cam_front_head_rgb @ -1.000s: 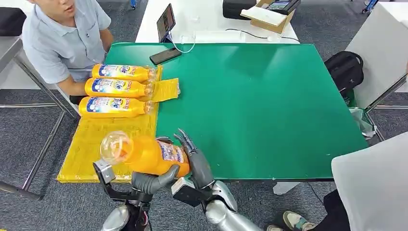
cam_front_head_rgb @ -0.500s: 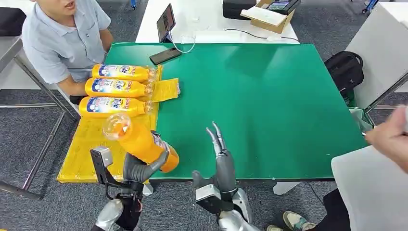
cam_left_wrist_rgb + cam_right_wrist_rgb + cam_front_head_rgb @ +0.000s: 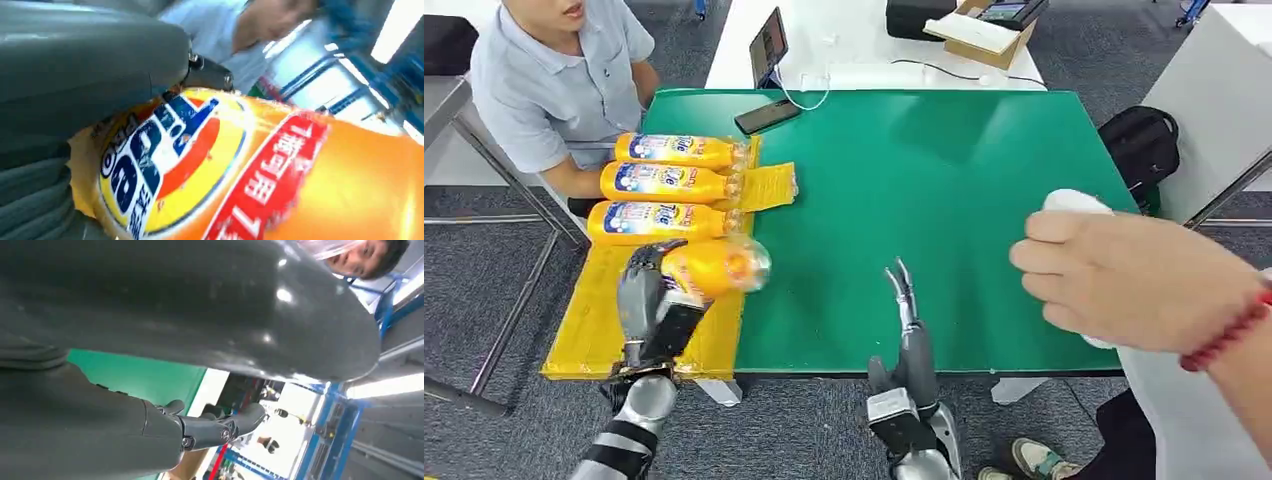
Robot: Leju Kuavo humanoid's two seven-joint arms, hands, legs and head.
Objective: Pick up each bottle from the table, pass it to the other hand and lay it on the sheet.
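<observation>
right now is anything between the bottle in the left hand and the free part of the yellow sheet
Nothing visible blocks it. The left hand holds the bottle over the yellow sheet, just on the near side of the three bottles already lying there. The strip of sheet below it looks bare.

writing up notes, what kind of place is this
Probably an office or lab set up for robot trials: carpeted floor, green table with a yellow sheet, a white desk with a tablet.
</observation>
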